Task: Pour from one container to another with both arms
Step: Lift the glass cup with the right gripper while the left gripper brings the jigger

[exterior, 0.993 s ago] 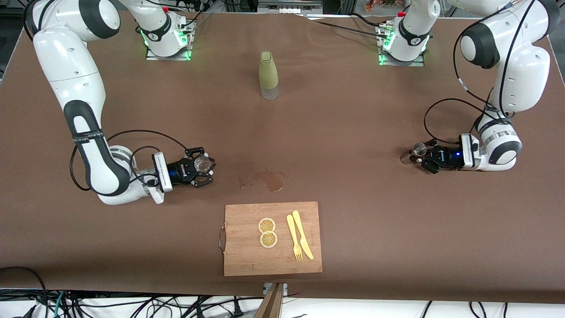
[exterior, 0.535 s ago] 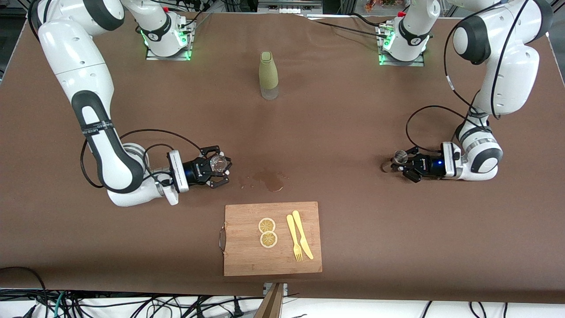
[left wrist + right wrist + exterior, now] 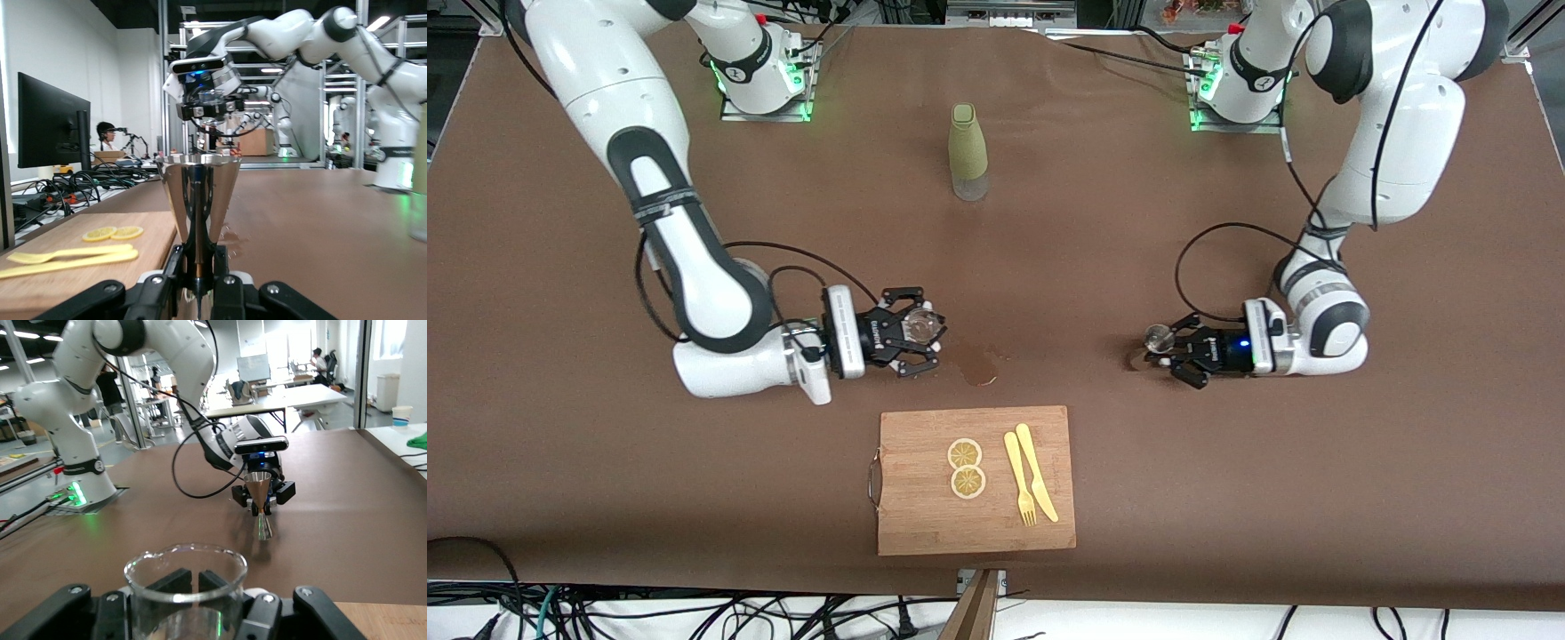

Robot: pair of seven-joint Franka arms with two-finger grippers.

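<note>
My right gripper is shut on a clear glass beaker, held upright over the table beside a wet brown stain. In the right wrist view the beaker stands between the fingers. My left gripper is shut on a shiny metal jigger, gripping it at its narrow waist and keeping it upright. That jigger fills the middle of the left wrist view. The two grippers face each other across the stain, well apart.
A wooden cutting board lies near the front camera, carrying two lemon slices, a yellow fork and a knife. A green bottle stands between the two arm bases.
Both arms have swung toward the middle of the table, bringing the beaker and the jigger closer to each other and to the stain. Both grips are unchanged.
</note>
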